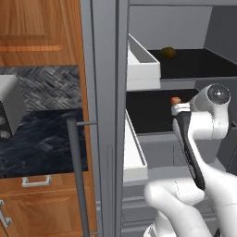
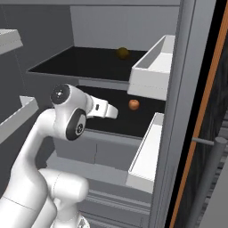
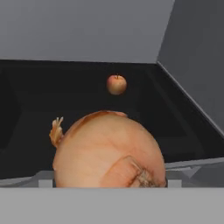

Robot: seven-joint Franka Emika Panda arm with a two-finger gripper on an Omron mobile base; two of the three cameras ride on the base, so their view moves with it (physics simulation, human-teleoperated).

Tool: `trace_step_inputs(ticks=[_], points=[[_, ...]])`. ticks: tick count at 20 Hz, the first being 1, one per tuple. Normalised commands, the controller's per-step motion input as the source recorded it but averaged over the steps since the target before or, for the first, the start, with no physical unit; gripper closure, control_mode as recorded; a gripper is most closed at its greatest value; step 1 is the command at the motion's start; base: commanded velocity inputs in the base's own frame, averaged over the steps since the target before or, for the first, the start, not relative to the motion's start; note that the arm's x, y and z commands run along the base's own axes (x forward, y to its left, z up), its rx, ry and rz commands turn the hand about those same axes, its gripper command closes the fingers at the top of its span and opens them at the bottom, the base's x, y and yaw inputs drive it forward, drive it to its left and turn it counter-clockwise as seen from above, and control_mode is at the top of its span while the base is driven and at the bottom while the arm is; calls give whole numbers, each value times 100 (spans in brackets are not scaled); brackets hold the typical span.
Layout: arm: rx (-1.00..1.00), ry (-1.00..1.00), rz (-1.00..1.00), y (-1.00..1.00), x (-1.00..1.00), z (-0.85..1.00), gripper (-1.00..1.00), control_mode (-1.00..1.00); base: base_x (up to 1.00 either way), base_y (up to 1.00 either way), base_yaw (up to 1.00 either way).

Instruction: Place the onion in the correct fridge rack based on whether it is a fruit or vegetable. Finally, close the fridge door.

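At the far left of the left base view a grey appliance (image 1: 9, 111) stands on the dark marbled bench (image 1: 46, 143), under brown wooden cabinet doors (image 1: 39, 32). Next comes the fridge door (image 1: 104, 139), swung open and seen edge-on, with its long vertical bar handle (image 1: 77, 176) toward the bench and two white bins (image 1: 142, 65) on its inner face. Right of the door the fridge stands open: an upper black shelf carries a dark olive-yellow round item (image 1: 168, 52) far back, and on the fridge rack (image 1: 148, 113) below it sits a small orange-red apple (image 1: 175, 100). The white arm reaches in at the level of this lower rack.

In the hand view the onion (image 3: 109, 151) looms large and close at the bottom centre, tan-brown with a dry papery tip at its left, just over the grey body of the gripper (image 3: 43, 100). The apple (image 3: 116, 84) lies well beyond it, near the back wall. The hand's finger tips are hidden by the onion, so I cannot tell how far the hand is open or whether it grips the onion
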Motion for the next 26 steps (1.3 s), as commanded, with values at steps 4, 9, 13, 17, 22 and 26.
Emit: trace_step_inputs(ticks=[4,9,13,17,22,26], points=[[0,-10,17,0,0,85,100,-100,0,0,0],[0,-9,13,0,0,84,100,-100,0,0,0],[0,0,4,1,11,59,100,-100,0,0,0],[0,0,0,6,47,52,100,-100,0,0,0],[1,1,0,7,56,37,100,-100,0,0,0],[5,0,2,2,71,0,100,-100,0,0,0]])
